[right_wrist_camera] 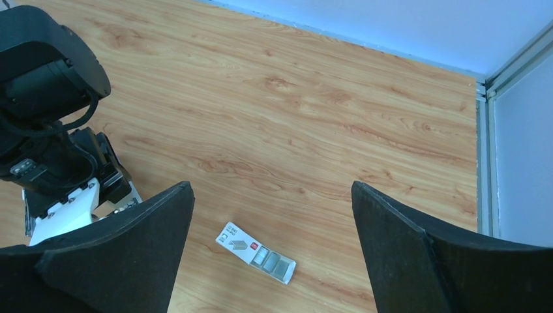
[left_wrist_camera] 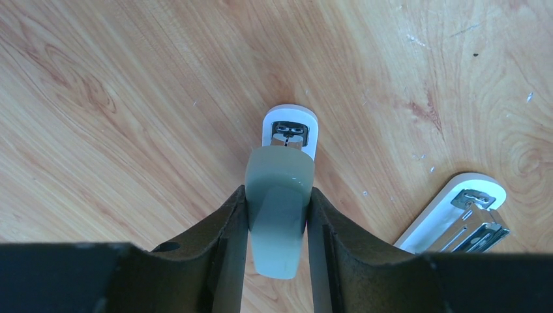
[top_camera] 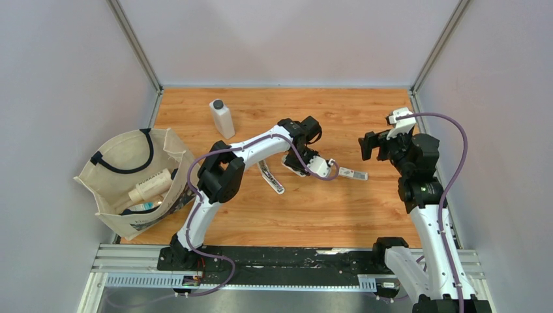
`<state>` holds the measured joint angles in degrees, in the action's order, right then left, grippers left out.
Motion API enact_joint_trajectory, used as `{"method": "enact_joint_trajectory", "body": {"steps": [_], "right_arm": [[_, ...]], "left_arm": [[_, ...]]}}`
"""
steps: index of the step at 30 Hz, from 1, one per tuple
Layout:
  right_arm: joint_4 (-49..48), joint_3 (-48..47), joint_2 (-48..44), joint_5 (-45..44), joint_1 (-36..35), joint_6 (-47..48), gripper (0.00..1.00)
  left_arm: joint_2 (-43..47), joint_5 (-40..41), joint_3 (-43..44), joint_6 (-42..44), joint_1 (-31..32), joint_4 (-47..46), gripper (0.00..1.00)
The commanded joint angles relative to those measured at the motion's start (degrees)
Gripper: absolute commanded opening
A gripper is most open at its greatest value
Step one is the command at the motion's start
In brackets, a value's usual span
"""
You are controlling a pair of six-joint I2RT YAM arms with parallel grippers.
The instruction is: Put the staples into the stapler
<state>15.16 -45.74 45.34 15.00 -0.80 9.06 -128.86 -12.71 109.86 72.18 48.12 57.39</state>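
My left gripper (left_wrist_camera: 278, 190) is shut on the pale grey-green top of a stapler (left_wrist_camera: 277, 228), whose white base end with a metal anvil (left_wrist_camera: 290, 130) rests on the wooden table. In the top view this gripper (top_camera: 303, 163) is at table centre and hides that stapler. A second white stapler, open with its metal channel showing (left_wrist_camera: 466, 222), lies beside it (top_camera: 270, 177). The staples (top_camera: 353, 173), a small white box (right_wrist_camera: 255, 253) slid open with silvery strips showing, lie just right of the left gripper. My right gripper (right_wrist_camera: 272, 188) is open and empty, above and behind the box (top_camera: 372, 145).
A white bottle with a dark cap (top_camera: 222, 119) stands at the back left. A canvas tote bag (top_camera: 111, 195) with bottles inside sits at the left edge. Grey walls and metal rails enclose the table on three sides.
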Motion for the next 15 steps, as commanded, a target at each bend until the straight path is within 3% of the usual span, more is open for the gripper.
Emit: {"method": "enact_joint_trajectory", "body": {"steps": [1,7,13,15], "right_arm": [[-1.89,0.82,-0.87,4.84,0.09,3.67,0.95],[-0.22,1.18,-1.75,12.23,0.01,7.28,0.97],[3.64,0.65,-1.92,23.91,0.01,10.01,0.93],[4.7,0.74,-1.75,27.25,0.01,11.06,0.89]], "left_arm": [[0.27,-2.67,0.7,-4.67,0.75,-0.25,0.16],[8.16,-7.49,-1.22,-13.1,0.75,-2.1,0.15],[16.79,-14.61,-5.53,-22.6,0.75,-6.58,0.15],[18.63,-17.07,-6.94,-26.46,0.75,-8.51,0.1]]}}
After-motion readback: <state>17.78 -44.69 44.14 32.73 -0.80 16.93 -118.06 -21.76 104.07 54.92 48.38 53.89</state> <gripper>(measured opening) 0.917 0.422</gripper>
